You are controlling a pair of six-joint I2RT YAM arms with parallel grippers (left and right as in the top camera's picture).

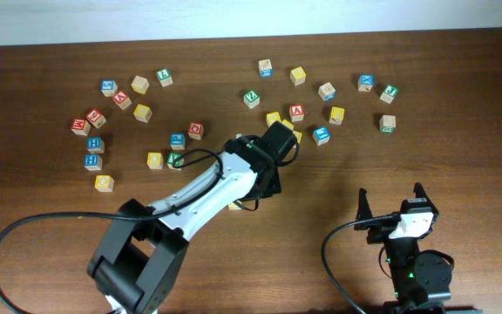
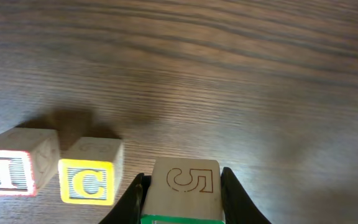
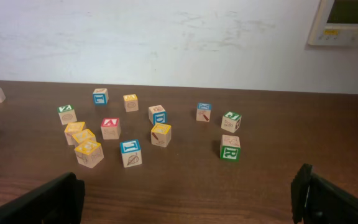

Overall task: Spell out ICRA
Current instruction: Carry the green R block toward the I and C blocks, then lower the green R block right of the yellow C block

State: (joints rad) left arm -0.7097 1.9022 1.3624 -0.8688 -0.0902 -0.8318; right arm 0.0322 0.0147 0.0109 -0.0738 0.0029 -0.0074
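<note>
Left claw [image 2: 182, 198] clamps green-edged cube [image 2: 184, 180], engraved 5 upward, beside yellow C [image 2: 89, 180]; right claw [image 1: 390, 194] gapes.

In the left wrist view the picture's bottom edge cuts off the green cube [image 2: 185, 179], gripped in the left end effector [image 2: 184, 186]. Only a strip of its green face shows, so the letter cannot be read. The fingers [image 2: 128, 204] run off that edge too, and the I cube [image 2: 8, 168] off the left edge. Overhead, the arm's wrist [image 1: 277, 141] hides this end effector. The right end effector [image 3: 188, 177] has its fingers' bases cropped at the bottom corners.
</note>
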